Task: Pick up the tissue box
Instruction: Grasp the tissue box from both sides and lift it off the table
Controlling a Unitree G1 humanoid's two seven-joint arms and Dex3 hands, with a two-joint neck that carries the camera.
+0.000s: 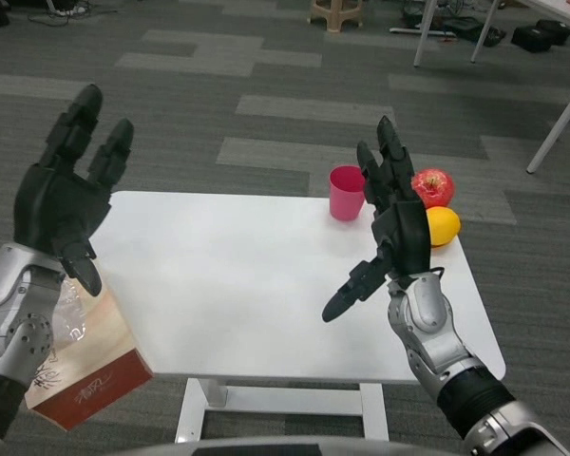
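Tissue box (pixel 85 366): off the white table (pixel 237 285), at its 8 o'clock edge, tilted.
Left hand (pixel 62 204): empty, fingers spread, box at its 6 o'clock.
Right hand (pixel 394 233): empty, fingers apart, above the table.

Grey patchwork carpet (pixel 266 85) surrounds a white table (pixel 237 285).

Single head view, set above the near edge of the tabletop (pixel 228 285), facing forward and steeply down; grey carpet floor (pixel 218 85) fills the 12 o'clock area.
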